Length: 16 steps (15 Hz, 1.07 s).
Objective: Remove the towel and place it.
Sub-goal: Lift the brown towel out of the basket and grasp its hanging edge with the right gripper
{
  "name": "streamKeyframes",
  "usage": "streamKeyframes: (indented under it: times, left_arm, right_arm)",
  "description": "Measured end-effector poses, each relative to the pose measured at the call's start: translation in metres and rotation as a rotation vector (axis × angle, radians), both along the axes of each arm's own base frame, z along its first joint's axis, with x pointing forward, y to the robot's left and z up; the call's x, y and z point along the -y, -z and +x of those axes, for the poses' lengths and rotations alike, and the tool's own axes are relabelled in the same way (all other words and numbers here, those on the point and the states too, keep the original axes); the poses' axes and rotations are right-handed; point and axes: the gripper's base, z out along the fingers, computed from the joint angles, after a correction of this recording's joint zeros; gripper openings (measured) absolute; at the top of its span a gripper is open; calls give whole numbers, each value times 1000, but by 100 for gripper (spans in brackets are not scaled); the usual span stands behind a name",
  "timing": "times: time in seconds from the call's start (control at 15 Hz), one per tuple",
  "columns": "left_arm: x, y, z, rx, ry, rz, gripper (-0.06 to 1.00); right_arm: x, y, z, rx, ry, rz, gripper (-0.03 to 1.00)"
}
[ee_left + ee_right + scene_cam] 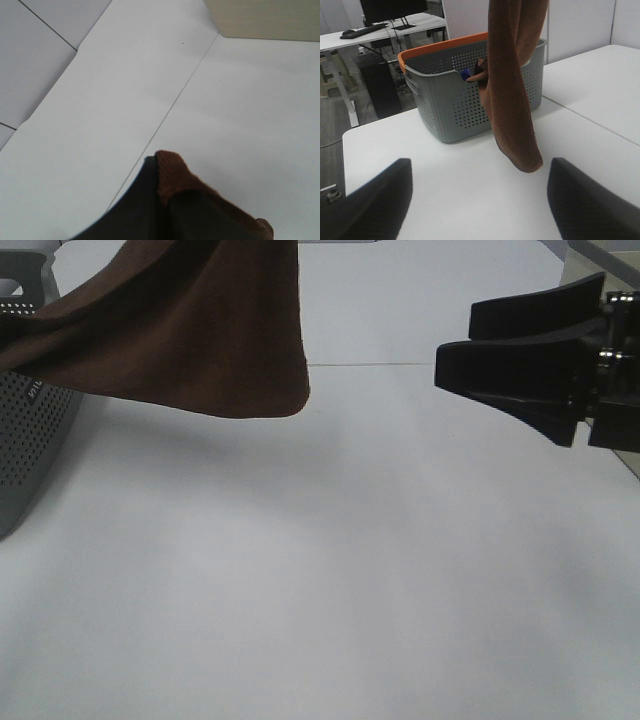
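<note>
The dark-brown towel [190, 330] hangs in the air over the table's far left, one rounded corner lowest and off the surface. In the left wrist view, my left gripper [161, 197] is shut on a fold of the towel [177, 180]; the arm itself is above the exterior view. The right wrist view shows the towel [512, 100] dangling in front of the basket, its upper part trailing over the basket rim. My right gripper [458, 340] hovers at the right, apart from the towel, open and holding nothing; the right gripper [480, 200] faces the cloth.
A grey perforated basket [455, 107] with an orange rim stands at the table's left edge [25, 430], with something blue inside. A beige box [265, 20] sits on the table. A seam [400, 364] crosses the white tabletop. Desks stand beyond the table.
</note>
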Motion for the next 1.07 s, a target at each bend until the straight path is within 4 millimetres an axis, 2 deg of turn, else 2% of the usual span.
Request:
streamKeyframes:
  times: [0.07,0.13,0.27,0.53,0.67,0.8,1.07]
  left_arm:
    - [2,-1,-1,-1,11,-24,0]
    - [4,-2,-1,-1,27,-58,0]
    - [6,-3,-1,4,34,-75,0]
    - [6,-4,-1,11,36,-82,0]
    - [6,-4,-1,12,36,-84,0]
    - [6,-4,-1,11,37,-84,0]
    - [8,-5,-2,-2,49,-110,0]
  right_arm:
    - [-2,5,14,-11,-32,8,73]
    - [-6,8,40,-31,-76,42,73]
    - [-9,10,64,-42,-102,71,73]
    - [-14,22,94,-86,-129,97,73]
    - [-27,33,99,-120,-171,95,73]
    - [-48,43,94,-149,-210,59,73]
    - [-84,45,100,-124,-241,-13,73]
